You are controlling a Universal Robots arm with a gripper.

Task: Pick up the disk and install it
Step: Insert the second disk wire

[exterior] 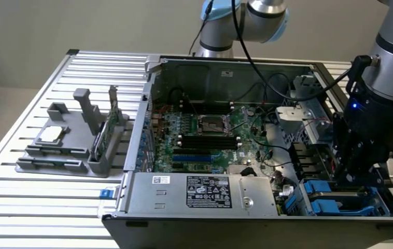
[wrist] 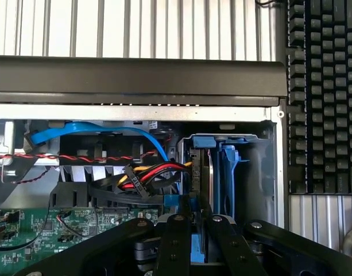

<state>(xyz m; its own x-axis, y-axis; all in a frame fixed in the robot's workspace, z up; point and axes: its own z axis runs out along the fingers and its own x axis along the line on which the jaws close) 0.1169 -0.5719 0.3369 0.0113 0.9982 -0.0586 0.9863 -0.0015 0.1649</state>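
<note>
Currently gripper [wrist: 191, 230] is nearly closed, jaws pinching blue-framed disk [wrist: 201, 172], which stands on edge in drive bay [wrist: 244, 167] straight ahead. Rec: keep disk square w/ bay rails, steer clear of cables [wrist: 147, 175] alongside.

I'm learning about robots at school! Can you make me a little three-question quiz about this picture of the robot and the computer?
1. True or false: the gripper is shut on the disk.
2. What colour is the disk's plastic carrier?
3. Where is the disk? A: on the grey stand. B: in the bay at the computer case corner.

Key: 1 true; 2 blue; 3 B.
</note>
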